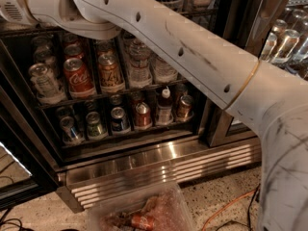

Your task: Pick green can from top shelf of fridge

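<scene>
The gripper is out of sight: the white arm (pixel 192 52) sweeps from the lower right up across the fridge (pixel 226 129) and runs off past the upper-left corner, so the gripper lies beyond that edge and its state cannot be told. The green can (pixel 44 83) stands at the left end of the upper wire shelf (pixel 144 88), upright, its long axis vertical and its silver lid pointing up; its body looks pale green with dark markings. Just to its right stands a red Coca-Cola can (pixel 78 78), then a brown can (pixel 109 72). Short cans (pixel 119 119) line the rack below. Beneath the ribbed grille (pixel 168 170), a clear plastic bin (pixel 166 201) sits on the floor.
</scene>
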